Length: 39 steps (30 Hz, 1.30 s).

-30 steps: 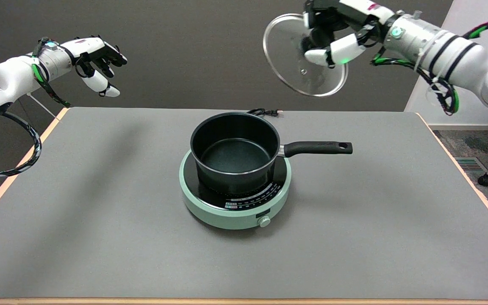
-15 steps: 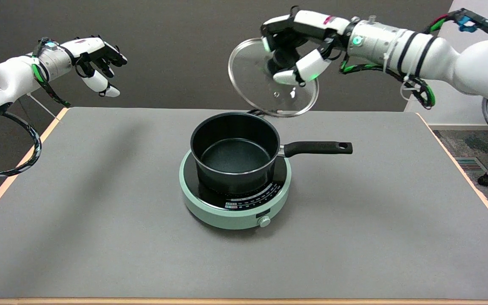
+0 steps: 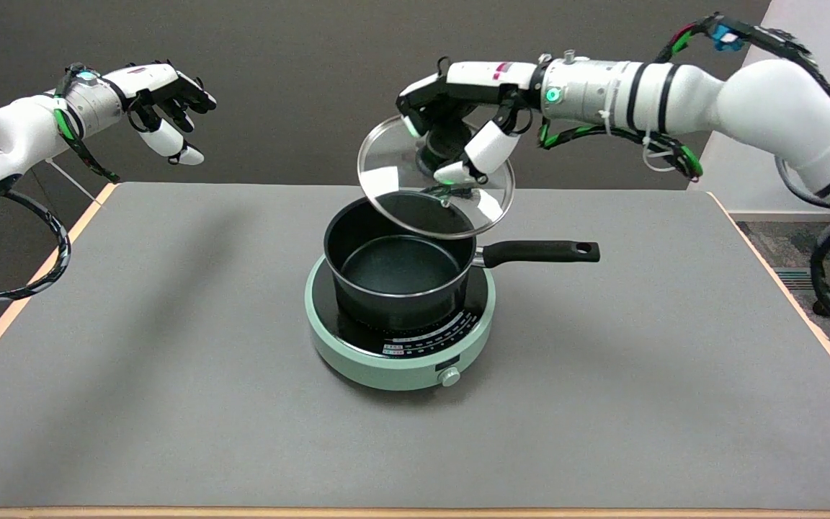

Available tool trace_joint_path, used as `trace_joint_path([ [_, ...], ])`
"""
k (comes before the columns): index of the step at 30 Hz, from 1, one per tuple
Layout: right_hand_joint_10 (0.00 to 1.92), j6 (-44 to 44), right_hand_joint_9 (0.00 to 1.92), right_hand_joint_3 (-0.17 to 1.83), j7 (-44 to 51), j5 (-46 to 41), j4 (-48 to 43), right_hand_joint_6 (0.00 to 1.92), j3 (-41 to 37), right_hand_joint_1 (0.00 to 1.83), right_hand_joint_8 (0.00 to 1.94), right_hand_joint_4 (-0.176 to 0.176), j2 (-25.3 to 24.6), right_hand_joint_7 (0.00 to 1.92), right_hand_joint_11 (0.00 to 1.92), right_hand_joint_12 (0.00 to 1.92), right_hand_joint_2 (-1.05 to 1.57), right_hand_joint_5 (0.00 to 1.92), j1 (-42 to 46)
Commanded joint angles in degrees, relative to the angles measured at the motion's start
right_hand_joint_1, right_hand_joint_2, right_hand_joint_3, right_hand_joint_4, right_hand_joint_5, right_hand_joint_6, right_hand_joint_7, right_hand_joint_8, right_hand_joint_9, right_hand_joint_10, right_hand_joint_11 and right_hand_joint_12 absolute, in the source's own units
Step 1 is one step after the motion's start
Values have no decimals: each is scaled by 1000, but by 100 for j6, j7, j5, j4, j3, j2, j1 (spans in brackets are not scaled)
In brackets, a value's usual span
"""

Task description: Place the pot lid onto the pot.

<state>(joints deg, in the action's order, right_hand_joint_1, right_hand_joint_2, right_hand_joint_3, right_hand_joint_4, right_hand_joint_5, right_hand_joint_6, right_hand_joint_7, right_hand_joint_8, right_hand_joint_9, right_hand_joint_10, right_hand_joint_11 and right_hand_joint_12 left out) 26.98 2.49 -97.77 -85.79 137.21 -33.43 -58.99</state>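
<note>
- My right hand [image 3: 458, 137] grips the glass lid [image 3: 415, 198] by its knob — tilted, in the air.
- Pot [image 3: 399, 259] sits open on the cooker [image 3: 357, 357].

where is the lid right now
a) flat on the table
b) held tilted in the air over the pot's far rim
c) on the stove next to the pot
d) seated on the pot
b: the right hand grips the lid by its knob, tilted above the far side of the pot, which is open and sits on the stove.
</note>
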Motion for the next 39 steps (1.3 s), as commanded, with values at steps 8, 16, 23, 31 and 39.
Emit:
trace_joint_path([
  [8, 1921, 388, 834, 1005, -199, 274, 485, 1849, 1140, 1346, 1705, 128, -625, 791, 662, 1921, 777, 439, -992],
  [16, 1921, 444, 835, 998, -223, 274, 440, 1846, 1148, 1346, 1699, 126, -815, 791, 646, 1921, 779, 443, -975],
  [23, 1921, 436, 835, 1000, -264, 340, 339, 1846, 1148, 1346, 1699, 126, -798, 793, 653, 1921, 776, 443, -798],
  [31, 1921, 427, 835, 1008, -335, 466, 333, 1846, 1148, 1347, 1701, 129, -752, 794, 659, 1921, 773, 445, -607],
  [39, 1921, 380, 836, 1000, -335, 490, 525, 1846, 1155, 1347, 1698, 132, -752, 793, 647, 1921, 776, 444, -409],
])
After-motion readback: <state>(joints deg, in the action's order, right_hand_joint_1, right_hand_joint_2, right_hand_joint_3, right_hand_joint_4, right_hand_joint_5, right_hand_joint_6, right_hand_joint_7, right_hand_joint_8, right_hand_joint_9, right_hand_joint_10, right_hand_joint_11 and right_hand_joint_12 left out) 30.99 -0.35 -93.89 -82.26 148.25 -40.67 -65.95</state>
